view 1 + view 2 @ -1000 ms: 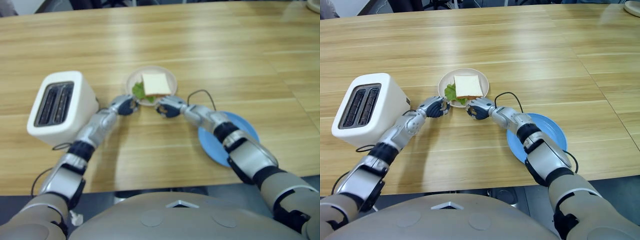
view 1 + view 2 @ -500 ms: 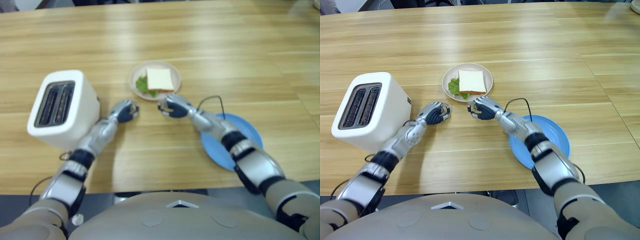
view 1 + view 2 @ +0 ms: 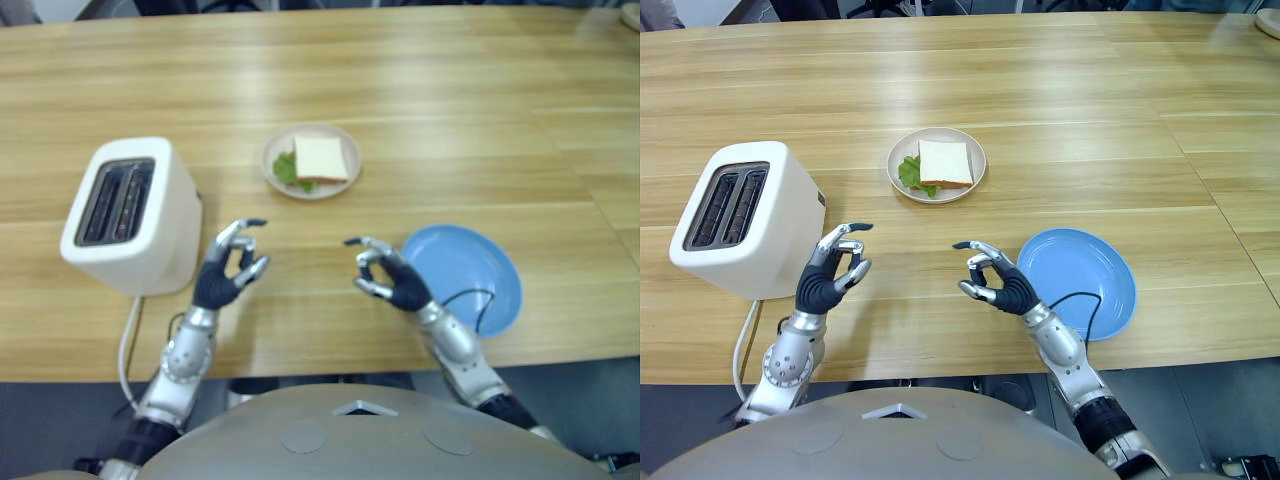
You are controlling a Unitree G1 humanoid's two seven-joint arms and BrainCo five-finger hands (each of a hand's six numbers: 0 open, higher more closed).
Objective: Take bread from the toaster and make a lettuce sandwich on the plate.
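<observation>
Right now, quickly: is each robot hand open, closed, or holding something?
Left hand: open, holding nothing.
Right hand: open, holding nothing.

Nothing legible shows on the toaster (image 3: 735,215), cream plate (image 3: 978,165), blue plate (image 3: 1070,265) or table (image 3: 1040,90); a dark mark (image 3: 822,200) on the toaster's side is too small to read.

The white toaster (image 3: 735,215) stands upright on the left of the desk (image 3: 1040,90), its 2 dark slots facing up, side by side. Further back and to its right, well apart from it, lies a small round beige plate (image 3: 980,166). On the plate a square slice of white bread (image 3: 944,162) lies flat on green lettuce (image 3: 907,172), which pokes out from under the slice's left edge.
</observation>
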